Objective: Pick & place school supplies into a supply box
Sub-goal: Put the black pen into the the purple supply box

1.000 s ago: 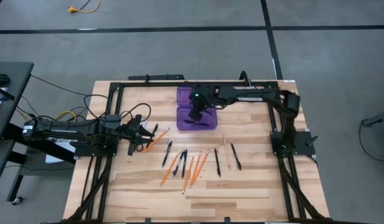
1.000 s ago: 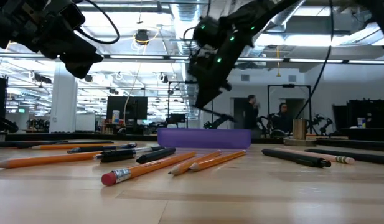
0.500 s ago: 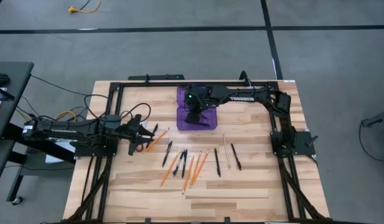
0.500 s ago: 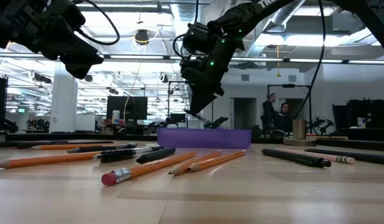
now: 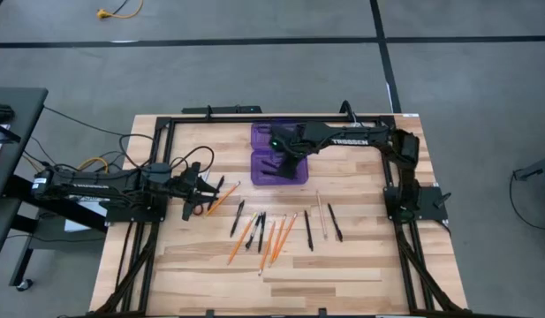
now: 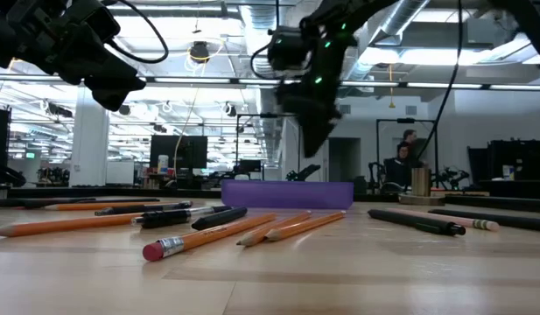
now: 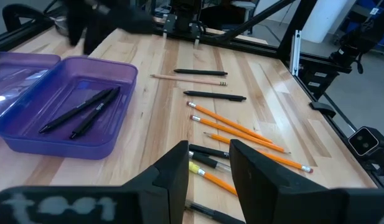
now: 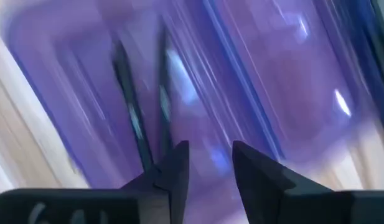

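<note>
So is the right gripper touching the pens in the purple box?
Apart. In the low view the right gripper hangs above the purple box, background visible between them.

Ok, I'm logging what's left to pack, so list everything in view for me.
Case: one, purple, open, back middle of table.
Cased pens: two, black, lying in one half.
Loose pens: at least four, black, mid-table.
Orange pencils: several, mid-table, one near the left arm.
Pale pencil: one, between two loose pens.
Table: one, light wood.
Person: at least one, dark, in the room behind.
Left gripper: open, left side of table.
Right gripper: open, above the case.
</note>
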### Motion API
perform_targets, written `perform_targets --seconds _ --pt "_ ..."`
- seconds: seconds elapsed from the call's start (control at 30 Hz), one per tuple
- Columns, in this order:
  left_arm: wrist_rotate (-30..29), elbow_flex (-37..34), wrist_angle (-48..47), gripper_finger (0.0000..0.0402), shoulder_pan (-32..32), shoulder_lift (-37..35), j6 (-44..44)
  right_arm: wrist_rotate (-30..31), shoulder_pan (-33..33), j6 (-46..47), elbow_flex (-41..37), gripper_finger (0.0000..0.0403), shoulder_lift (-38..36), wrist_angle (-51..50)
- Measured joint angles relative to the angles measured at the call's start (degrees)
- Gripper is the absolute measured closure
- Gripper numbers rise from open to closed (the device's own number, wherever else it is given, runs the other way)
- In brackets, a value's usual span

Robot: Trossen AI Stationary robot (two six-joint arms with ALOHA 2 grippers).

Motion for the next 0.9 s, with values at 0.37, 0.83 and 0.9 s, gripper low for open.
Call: perform_targets --seconds 0.37,0.83,0.9 --pt "-0.1 0.0 -0.3 0.0297 0.0 0.0 0.5 6.0 13.2 18.6 -3.4 0.0295 -10.9 -24.9" --pt "-0.2 0.0 -0.2 0.0297 0.0 0.0 3.6 2.0 28.3 57.8 -39.3 0.0325 -32.9 7.4" --pt "-0.3 0.0 -0.2 0.0297 0.0 0.0 4.4 2.6 29.9 62.5 -42.1 0.0326 -32.9 12.6"
